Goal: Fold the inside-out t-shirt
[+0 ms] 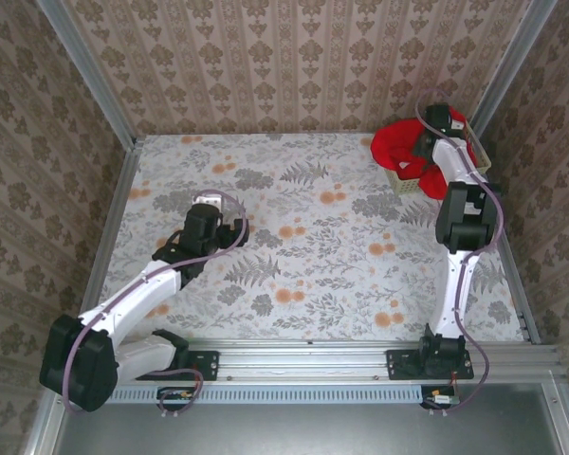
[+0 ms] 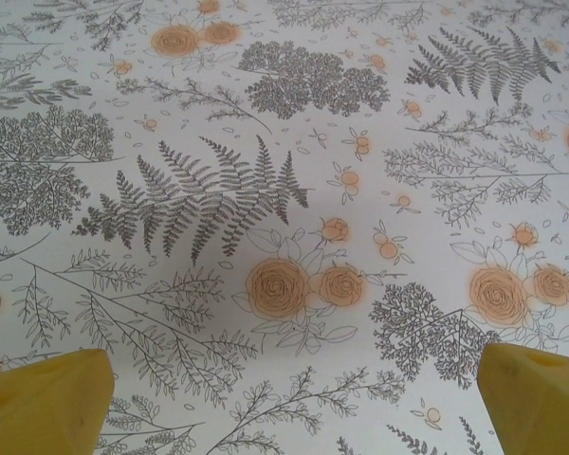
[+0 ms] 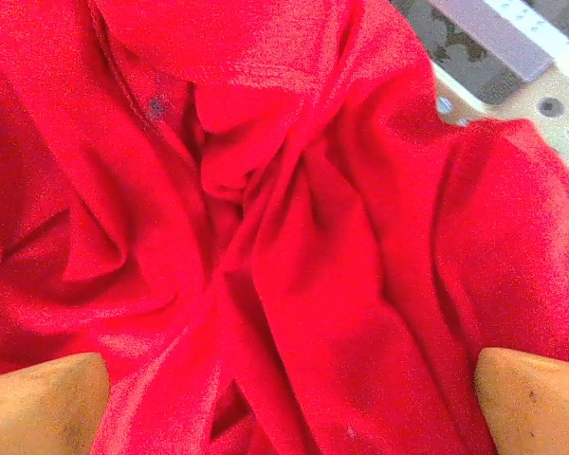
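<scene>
The inside-out t-shirt (image 1: pixel 396 144) lies bunched in the upper right of the top view. It is heaped over a pale slotted basket (image 1: pixel 405 187) standing in the far right corner of the tabletop (image 1: pixel 313 246), close to a metal frame post (image 1: pixel 504 62) and the papered wall (image 1: pixel 266 66). The right hand (image 3: pixel 289 398) sits directly over the shirt with jaws wide. Its tan fingertips (image 3: pixel 38 403) flank soft, deeply creased bright red cloth without closing on it. The left hand (image 2: pixel 294 408), at centre left of the top view, also has jaws wide, with its yellow fingertips (image 2: pixel 47 403) above bare tabletop. The tabletop cover is flat, printed with grey ferns and orange roses. Open room spans the centre between the arms. An aluminium rail (image 1: pixel 313 365) bounds the near edge.
</scene>
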{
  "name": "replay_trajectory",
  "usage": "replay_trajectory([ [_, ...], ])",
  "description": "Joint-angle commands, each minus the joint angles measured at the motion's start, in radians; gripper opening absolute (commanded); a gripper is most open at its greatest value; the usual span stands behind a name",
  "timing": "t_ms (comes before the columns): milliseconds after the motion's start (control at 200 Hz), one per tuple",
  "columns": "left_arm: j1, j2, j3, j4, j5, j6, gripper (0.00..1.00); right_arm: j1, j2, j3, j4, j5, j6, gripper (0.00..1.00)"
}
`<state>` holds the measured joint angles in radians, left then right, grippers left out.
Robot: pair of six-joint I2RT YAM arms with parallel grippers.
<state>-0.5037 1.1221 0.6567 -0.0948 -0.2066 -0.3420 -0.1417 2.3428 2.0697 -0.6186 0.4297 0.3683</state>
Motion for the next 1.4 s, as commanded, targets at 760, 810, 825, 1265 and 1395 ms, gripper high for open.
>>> replay_trajectory([
  [760,-0.012,0.007,0.075,-0.026,-0.048,0.011,1.0,-0.013,0.153,0.403,-0.258,-0.058,-0.004,0.01],
  [810,-0.012,0.005,0.079,-0.032,-0.048,0.004,1.0,-0.013,0.104,0.374,-0.235,-0.067,-0.001,0.0],
  [825,-0.012,0.004,0.08,-0.033,-0.047,0.003,1.0,-0.013,0.087,0.359,-0.222,-0.074,-0.002,0.0],
  [1265,-0.01,-0.061,0.084,-0.113,0.012,-0.051,1.0,0.038,-0.286,-0.182,0.179,-0.234,0.056,0.0],
  [1395,-0.01,-0.086,0.075,-0.126,0.012,-0.062,1.0,0.066,-0.37,-0.325,0.297,-0.248,0.076,0.0],
])
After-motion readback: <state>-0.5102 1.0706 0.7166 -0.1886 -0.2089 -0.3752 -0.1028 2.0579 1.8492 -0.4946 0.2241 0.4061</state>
